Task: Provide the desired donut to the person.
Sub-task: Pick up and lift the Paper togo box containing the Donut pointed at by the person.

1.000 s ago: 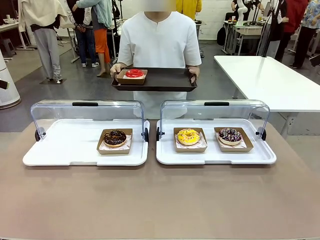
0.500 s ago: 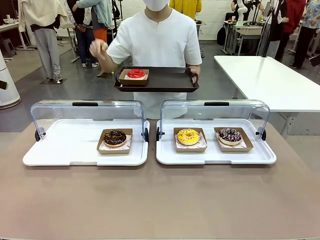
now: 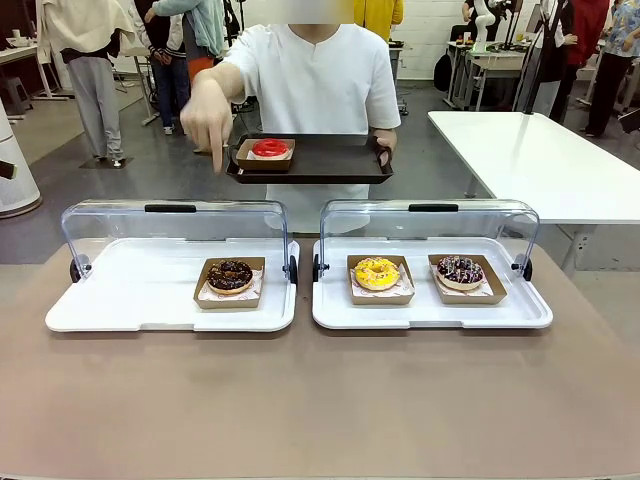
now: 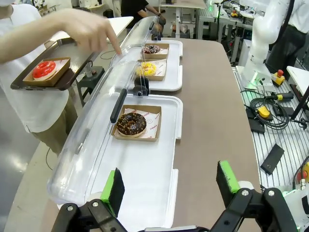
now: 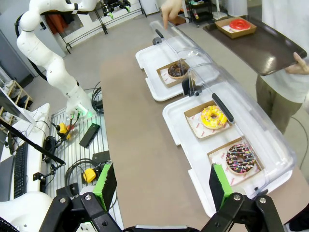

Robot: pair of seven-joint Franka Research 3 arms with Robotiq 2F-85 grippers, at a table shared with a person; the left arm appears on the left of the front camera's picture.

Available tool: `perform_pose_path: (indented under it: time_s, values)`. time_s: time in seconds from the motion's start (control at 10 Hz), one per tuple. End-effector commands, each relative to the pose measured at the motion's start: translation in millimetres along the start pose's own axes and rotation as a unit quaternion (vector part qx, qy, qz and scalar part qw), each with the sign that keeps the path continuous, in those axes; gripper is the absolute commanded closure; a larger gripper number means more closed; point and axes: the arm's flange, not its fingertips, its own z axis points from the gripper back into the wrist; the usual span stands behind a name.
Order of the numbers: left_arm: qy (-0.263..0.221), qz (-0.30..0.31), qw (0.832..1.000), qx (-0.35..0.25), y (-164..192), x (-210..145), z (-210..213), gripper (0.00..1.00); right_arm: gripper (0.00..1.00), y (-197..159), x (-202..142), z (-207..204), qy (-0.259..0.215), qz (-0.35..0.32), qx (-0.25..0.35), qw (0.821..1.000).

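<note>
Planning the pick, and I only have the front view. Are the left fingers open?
Observer: Yes. The left gripper is open, its fingers wide apart above the end of the left tray.
Operator: And the right one?
Observer: The right gripper is open too, above the table beside the right tray.
Operator: Which donut does the person mean?
Observer: In the right wrist view the hand is over the left lid, finger aimed down towards the chocolate donut.
</note>
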Motion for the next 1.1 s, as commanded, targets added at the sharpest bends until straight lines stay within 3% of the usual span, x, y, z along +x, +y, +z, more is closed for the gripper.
perform_pose_path:
  time_s: [0.0, 1.0]
  values:
    - [-0.009, 0.001, 1.000, 0.003, -1.1, -0.3, -0.7, 0.00, 0.00, 0.2, 0.4, -0.7, -0.003, 0.002, 0.003, 1.000]
    - [-0.009, 0.001, 1.000, 0.003, -1.1, -0.3, -0.7, 0.00, 0.00, 0.2, 0.4, -0.7, -0.003, 0.002, 0.003, 1.000]
